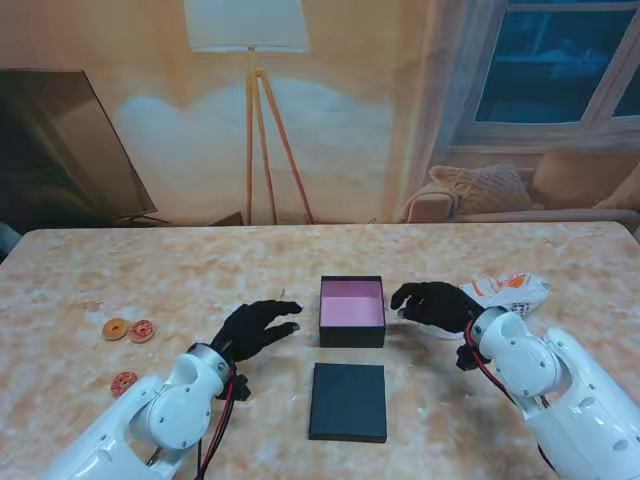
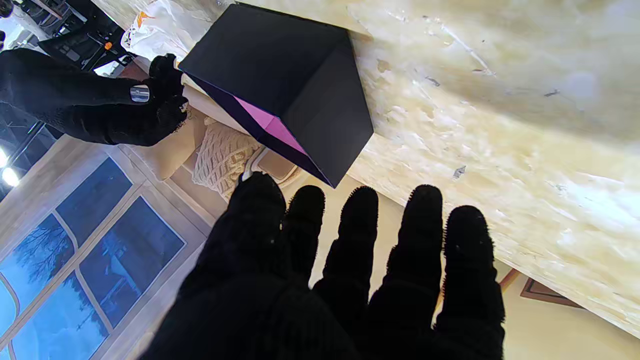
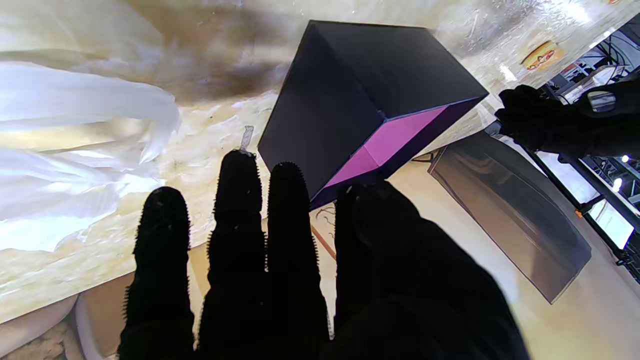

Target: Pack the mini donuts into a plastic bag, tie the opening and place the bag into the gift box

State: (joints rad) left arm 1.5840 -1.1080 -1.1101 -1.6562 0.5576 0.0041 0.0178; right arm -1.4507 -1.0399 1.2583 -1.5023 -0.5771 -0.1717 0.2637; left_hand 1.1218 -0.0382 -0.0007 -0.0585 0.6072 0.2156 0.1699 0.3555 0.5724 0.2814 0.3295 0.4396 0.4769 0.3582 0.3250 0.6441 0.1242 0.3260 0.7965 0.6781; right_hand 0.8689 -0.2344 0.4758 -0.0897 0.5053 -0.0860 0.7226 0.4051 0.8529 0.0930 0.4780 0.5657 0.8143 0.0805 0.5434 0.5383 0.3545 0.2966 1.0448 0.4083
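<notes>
Hands flank your open black gift box with pink lining [image 1: 352, 310] on the marbled desk [image 1: 200, 270]. Your left hand [image 1: 255, 328] and right hand [image 1: 432, 304] are both empty, fingers spread. The crumpled white plastic bag [image 1: 510, 291] lies just behind your right fingers; one small orange and two small red mini donuts [image 1: 128, 330] sit well off beyond your left wrist. The flat black lid [image 1: 348, 401] rests nearer to you. Likely nothing is packed yet: take the bag first, pinching one edge so the mouth opens.
</notes>
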